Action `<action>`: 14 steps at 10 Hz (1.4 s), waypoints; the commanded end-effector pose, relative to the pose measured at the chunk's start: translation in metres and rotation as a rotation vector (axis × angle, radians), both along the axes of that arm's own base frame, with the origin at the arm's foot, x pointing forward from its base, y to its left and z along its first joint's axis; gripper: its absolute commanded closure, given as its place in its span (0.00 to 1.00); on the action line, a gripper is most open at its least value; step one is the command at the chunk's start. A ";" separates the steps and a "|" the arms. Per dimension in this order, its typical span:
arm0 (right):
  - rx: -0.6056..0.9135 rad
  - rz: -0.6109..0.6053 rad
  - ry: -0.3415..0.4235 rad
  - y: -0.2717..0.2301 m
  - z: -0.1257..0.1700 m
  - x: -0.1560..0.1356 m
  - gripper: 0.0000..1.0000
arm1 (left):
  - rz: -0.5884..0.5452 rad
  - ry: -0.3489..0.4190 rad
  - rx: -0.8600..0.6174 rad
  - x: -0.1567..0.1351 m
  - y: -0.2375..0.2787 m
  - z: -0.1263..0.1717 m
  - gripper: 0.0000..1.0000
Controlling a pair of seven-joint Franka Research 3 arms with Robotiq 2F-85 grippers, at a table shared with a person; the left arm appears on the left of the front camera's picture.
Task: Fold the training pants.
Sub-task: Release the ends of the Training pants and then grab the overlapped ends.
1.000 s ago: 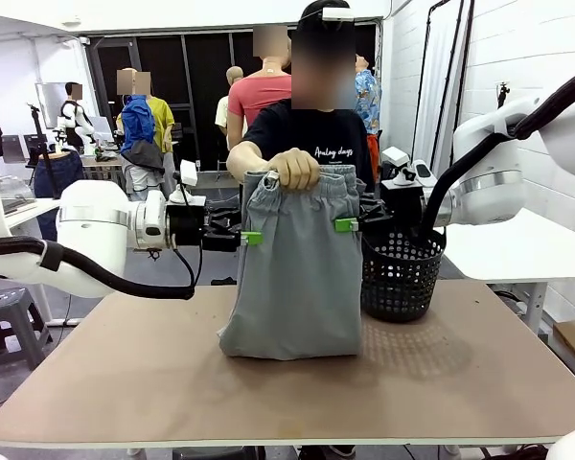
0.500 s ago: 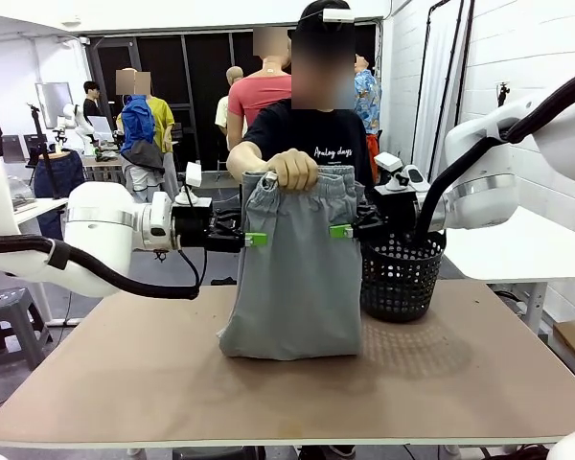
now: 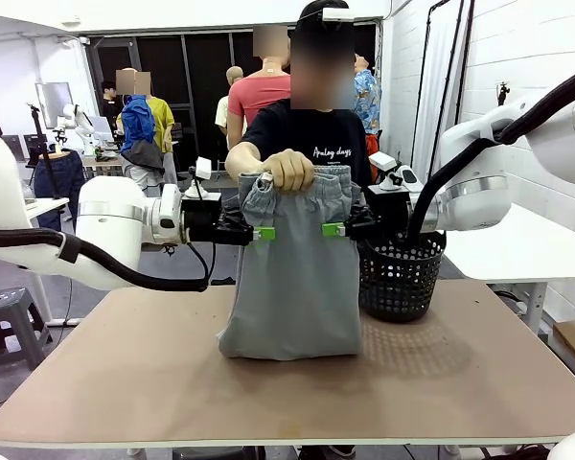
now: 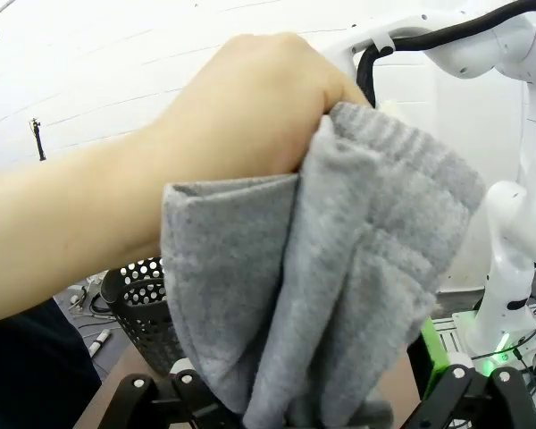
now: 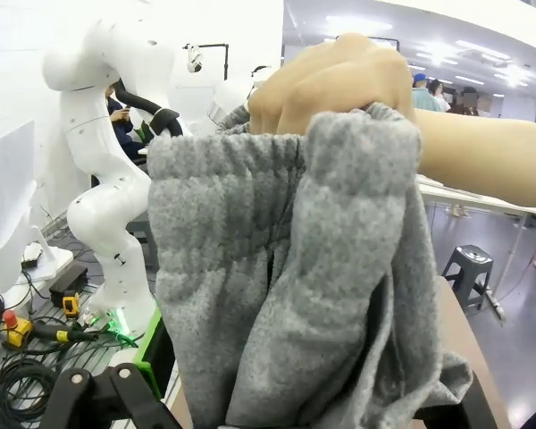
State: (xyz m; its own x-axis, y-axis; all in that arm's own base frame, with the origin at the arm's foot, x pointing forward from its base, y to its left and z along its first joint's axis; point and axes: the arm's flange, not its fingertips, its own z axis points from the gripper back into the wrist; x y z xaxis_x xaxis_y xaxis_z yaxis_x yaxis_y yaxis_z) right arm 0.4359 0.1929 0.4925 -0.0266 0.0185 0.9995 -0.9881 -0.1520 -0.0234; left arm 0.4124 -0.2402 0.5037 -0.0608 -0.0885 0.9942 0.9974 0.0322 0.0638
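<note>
The training pants (image 3: 292, 287) hang from the person's fist (image 3: 290, 170), which bunches the gathered waistband above the far part of the counter (image 3: 125, 374). Their lower end rests in a soft roll on the surface, just beside a black mesh basket (image 3: 402, 278). The left hand (image 3: 263, 233) and the right hand (image 3: 333, 230) sit level with each other just below the waistband, one at each side edge. Both have their jaws apart and the grey cloth lies between the fingers, so neither is gripping anything. This looks like the take-over step, before any fold is made. The next move probably calls for both hands to pinch the side edges at matching height, catching every layer of the doubled jersey, and for the fist to let go. The garment could then be laid flat. Open room lies on the robot's side, where the near half of the counter is bare and wide enough for spreading. The tight spot is on the right: the basket's rim sits close under the right hand, so a low sweep there risks a knock.
</note>
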 end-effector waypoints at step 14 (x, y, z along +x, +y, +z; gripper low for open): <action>-0.016 -0.042 0.072 0.001 0.008 0.024 1.00 | 0.039 0.025 -0.062 0.020 -0.009 0.001 1.00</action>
